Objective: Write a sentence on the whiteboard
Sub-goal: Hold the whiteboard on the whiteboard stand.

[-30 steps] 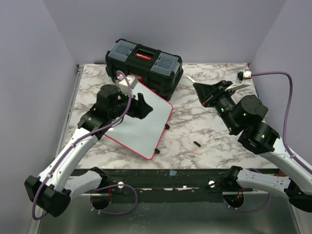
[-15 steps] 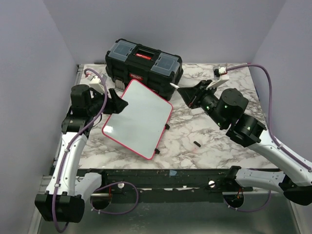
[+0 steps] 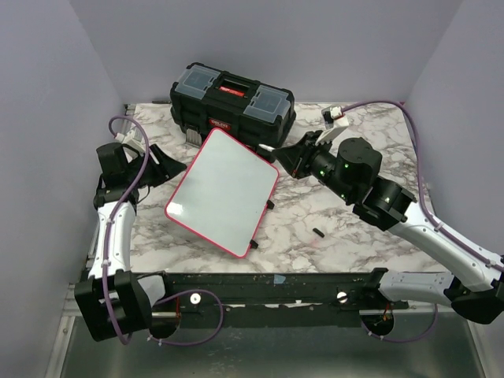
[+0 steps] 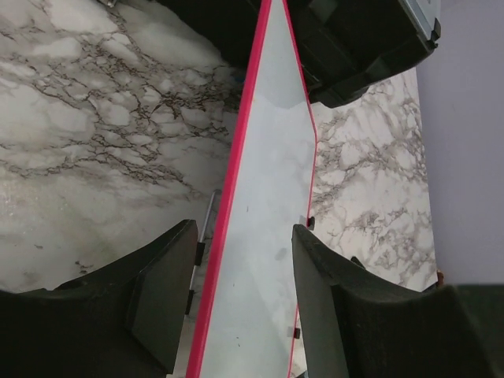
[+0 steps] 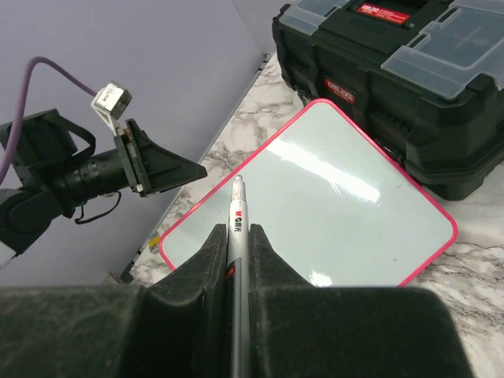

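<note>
lower half of pen (image 5: 238,201) hidden inside right claw (image 5: 236,236) pinching it, left claw (image 4: 242,228) spread, whiteboard (image 3: 223,191) near black toolbox (image 3: 232,98), marble table (image 3: 339,213), purple walls (image 3: 315,47)

This looks like a robot test cell in a lab. Plain lavender walls (image 3: 315,47) box in a marble-patterned table (image 3: 339,213). At its near edge stand the bolted, cabled left arm (image 3: 110,232) and right arm (image 3: 413,224), and at its far edge a black toolbox (image 3: 232,106).
</note>
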Robot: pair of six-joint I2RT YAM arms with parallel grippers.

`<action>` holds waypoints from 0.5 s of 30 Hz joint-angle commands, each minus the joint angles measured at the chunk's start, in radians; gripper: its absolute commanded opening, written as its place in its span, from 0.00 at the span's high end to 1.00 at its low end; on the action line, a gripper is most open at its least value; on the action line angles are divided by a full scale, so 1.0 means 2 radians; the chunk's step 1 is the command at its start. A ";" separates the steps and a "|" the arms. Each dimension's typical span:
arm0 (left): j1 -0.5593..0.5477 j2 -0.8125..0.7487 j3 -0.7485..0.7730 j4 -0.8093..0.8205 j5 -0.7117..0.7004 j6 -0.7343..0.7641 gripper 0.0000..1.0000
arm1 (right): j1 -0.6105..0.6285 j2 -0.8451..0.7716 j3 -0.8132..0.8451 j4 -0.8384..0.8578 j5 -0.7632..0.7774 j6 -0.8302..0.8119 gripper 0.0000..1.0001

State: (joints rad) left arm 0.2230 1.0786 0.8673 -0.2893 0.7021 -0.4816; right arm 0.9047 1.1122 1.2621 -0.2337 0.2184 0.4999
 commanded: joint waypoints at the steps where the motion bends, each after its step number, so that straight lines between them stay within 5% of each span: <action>1: 0.019 0.028 0.006 0.017 0.046 -0.010 0.48 | 0.003 0.009 0.022 -0.017 -0.026 0.006 0.99; 15: 0.008 0.107 0.008 0.023 0.109 -0.011 0.52 | 0.003 0.000 0.009 -0.013 -0.029 0.009 0.99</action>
State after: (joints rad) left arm 0.2516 1.2617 0.8639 -0.2611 0.8516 -0.5060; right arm 0.9043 1.1255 1.2736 -0.2379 0.1848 0.5217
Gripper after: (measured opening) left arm 0.493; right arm 0.123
